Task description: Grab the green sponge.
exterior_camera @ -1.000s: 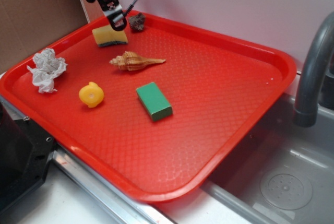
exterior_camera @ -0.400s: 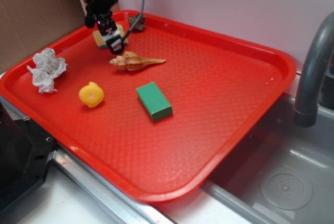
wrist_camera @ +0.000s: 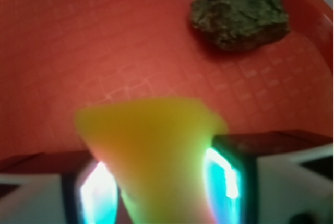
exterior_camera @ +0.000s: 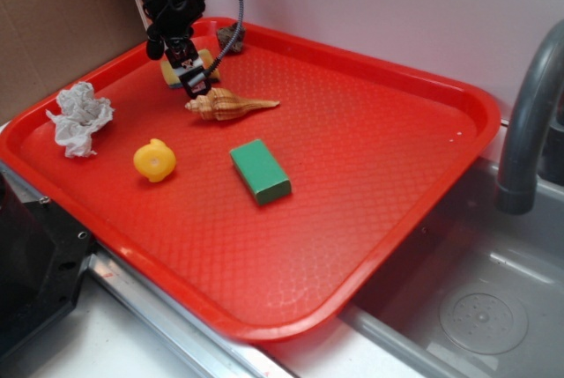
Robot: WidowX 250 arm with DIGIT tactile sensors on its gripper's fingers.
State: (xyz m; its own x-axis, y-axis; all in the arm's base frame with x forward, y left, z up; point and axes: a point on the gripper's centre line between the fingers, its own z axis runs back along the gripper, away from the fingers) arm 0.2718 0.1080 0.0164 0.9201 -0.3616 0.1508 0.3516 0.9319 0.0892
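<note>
One gripper (exterior_camera: 196, 87) hangs in the upper left of the exterior frame, its black arm reaching down from the top edge with a cable looping beside it. Its tip sits low over the far left part of the red tray (exterior_camera: 370, 78), in front of the yellow sponge (exterior_camera: 176, 71) and just above the wide end of the spiral seashell (exterior_camera: 229, 104). From that view the fingers are too small to tell how far apart they stand. In the wrist view a blurred yellow wedge, the yellow sponge (wrist_camera: 156, 145), fills the lower middle of the frame between the two fingers (wrist_camera: 227, 177), which glow cyan at left and right; whether they press on it or only frame it cannot be told. A rough brown-green rock (wrist_camera: 237, 12) lies on the tray in the upper right of that frame, and in the exterior view the same rock (exterior_camera: 232, 38) sits by the tray's far rim.

The green sponge (exterior_camera: 260, 170) lies flat near the middle of the tray, well apart from the gripper and below right of the seashell. A yellow rubber duck (exterior_camera: 154, 159) sits to its left, and a crumpled white tissue (exterior_camera: 79, 118) lies near the left rim. A grey faucet (exterior_camera: 529, 122) rises at the right edge over a steel sink (exterior_camera: 476, 307)
</note>
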